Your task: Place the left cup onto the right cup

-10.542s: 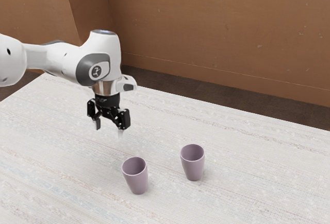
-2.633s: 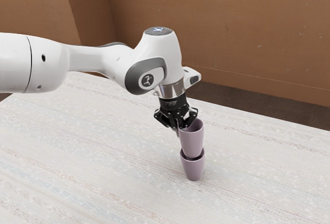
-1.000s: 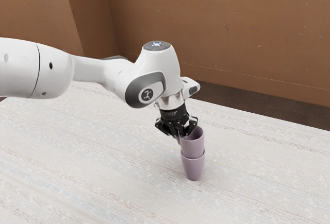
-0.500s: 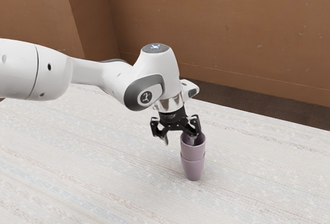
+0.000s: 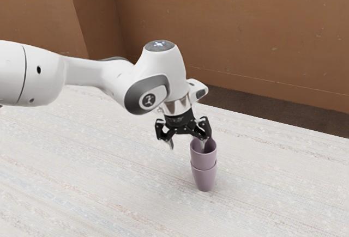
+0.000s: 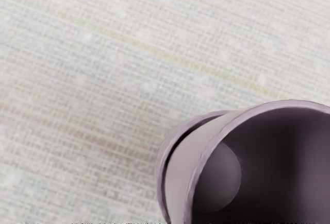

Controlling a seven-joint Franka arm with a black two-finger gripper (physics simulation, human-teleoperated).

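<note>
The arm (image 5: pixel 82 79) reaches in from the exterior view's left. Its gripper (image 5: pixel 187 139) hangs open above the lower cup (image 5: pixel 204 178), fingers spread and holding nothing. The upper cup (image 5: pixel 203 150) sits upright, nested in the lower cup, which stands on the table (image 5: pixel 82 188). The stacking looks done; judging by this, only lifting clear remains.

Pale woven tabletop (image 5: pixel 82 182) lies open on every side of the upright stack of two mauve tapered cups (image 5: pixel 203 166), an obstacle.

Mauve upper cup (image 5: pixel 203 149) upright inside matching lower cup (image 5: pixel 204 177)
</note>
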